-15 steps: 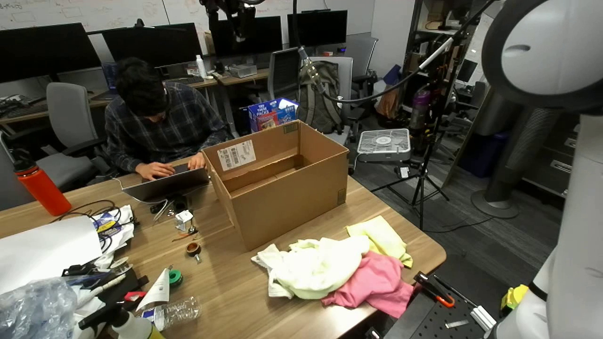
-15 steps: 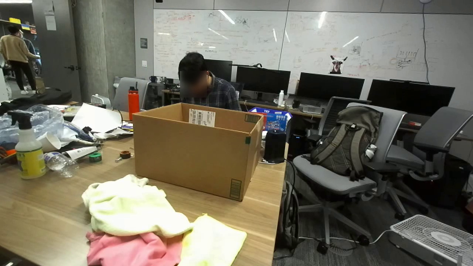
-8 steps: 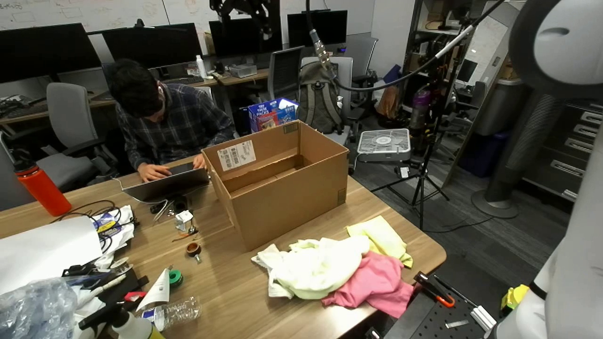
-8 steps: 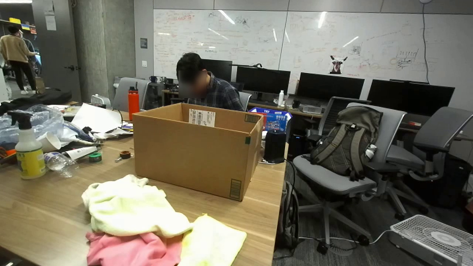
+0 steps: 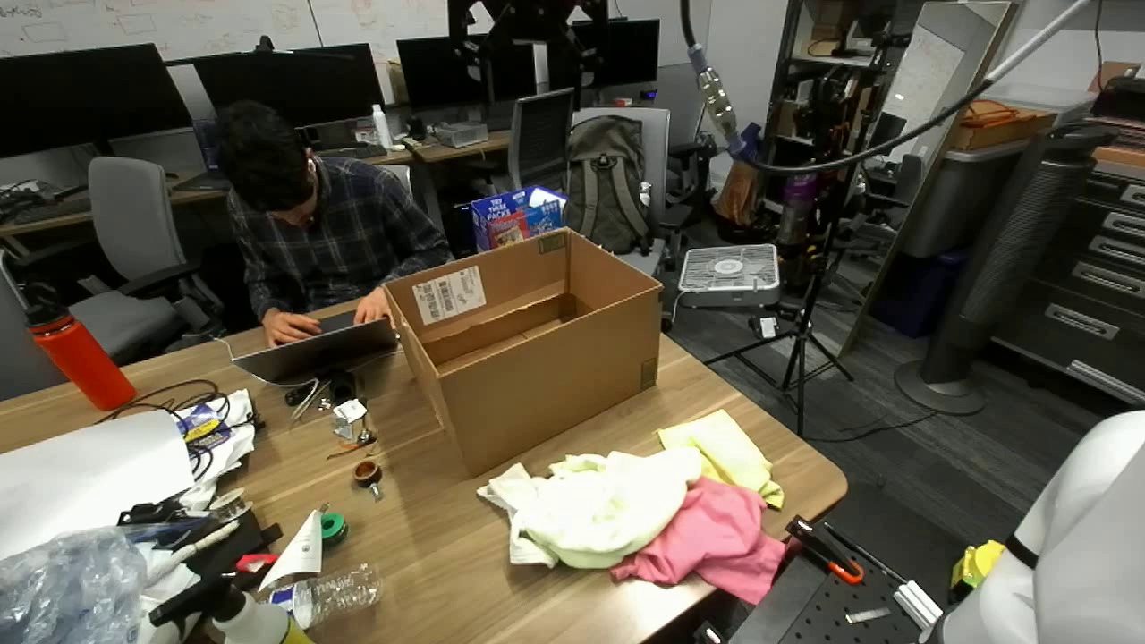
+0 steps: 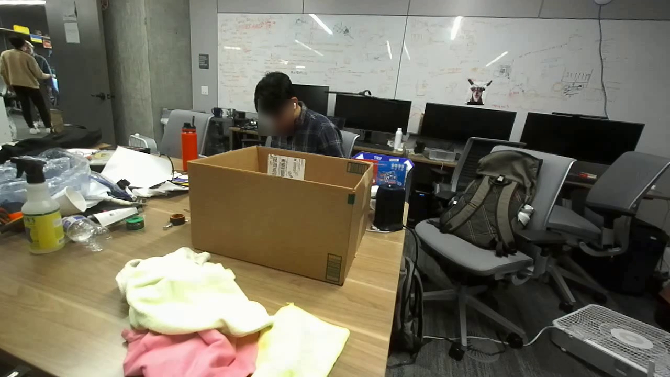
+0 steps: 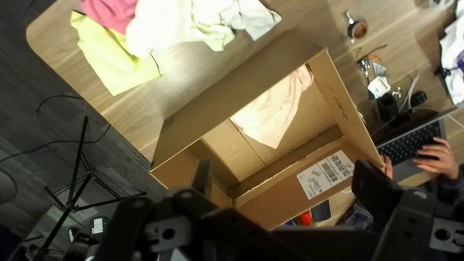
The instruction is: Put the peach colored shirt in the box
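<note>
Wood-grain table (image 5: 420, 555), cluttered toward 8 o'clock in an exterior view; box (image 5: 555, 385) standing open on it, a man (image 5: 335, 228) to its 10 o'clock at a laptop (image 5: 318, 353), a pale cloth (image 5: 595, 514), a pink cloth (image 5: 707, 537) and a yellow cloth (image 5: 725, 452) heaped together near its 5 o'clock. Peach colored shirt (image 7: 275, 110) lies rumpled inside the box, on its bottom toward 12 o'clock in the wrist view, partly hidden by the wall on the cloths' side. Hand (image 7: 285, 174) hangs well above the box, fingers spread wide, toward 6 o'clock in that view.
</note>
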Action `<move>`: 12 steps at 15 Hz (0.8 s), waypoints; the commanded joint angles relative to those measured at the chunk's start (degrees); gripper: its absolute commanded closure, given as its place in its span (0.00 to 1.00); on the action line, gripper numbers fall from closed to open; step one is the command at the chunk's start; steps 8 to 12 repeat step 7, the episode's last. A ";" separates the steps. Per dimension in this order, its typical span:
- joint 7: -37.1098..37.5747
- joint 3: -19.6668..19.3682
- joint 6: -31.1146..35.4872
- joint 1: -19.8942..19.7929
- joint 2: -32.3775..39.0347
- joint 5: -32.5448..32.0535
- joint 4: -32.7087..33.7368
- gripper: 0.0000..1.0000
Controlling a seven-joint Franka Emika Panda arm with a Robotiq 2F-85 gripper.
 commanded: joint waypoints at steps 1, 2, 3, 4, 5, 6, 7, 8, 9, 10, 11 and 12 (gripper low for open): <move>-8.58 -0.83 1.37 0.05 -11.35 2.20 -14.54 0.00; -10.20 -0.62 1.31 -0.10 -13.43 2.55 -17.31 0.00; -6.32 0.42 -0.22 -0.61 -6.89 0.94 -9.19 0.00; -7.57 0.53 -0.23 -0.81 -8.93 1.28 -11.95 0.00; -8.29 0.61 -0.15 -0.96 -10.54 1.47 -14.01 0.00; -8.61 0.67 -0.17 -1.05 -11.48 1.51 -15.12 0.00; -8.82 0.69 -0.13 -1.09 -12.01 1.53 -15.79 0.00; -8.82 0.69 -0.13 -1.09 -12.01 1.53 -15.79 0.00; -8.82 0.69 -0.13 -1.09 -12.01 1.53 -15.79 0.00; -8.82 0.69 -0.13 -1.09 -12.01 1.53 -15.79 0.00; -8.82 0.69 -0.13 -1.09 -12.01 1.53 -15.79 0.00; -8.82 0.69 -0.13 -1.09 -12.01 1.53 -15.79 0.00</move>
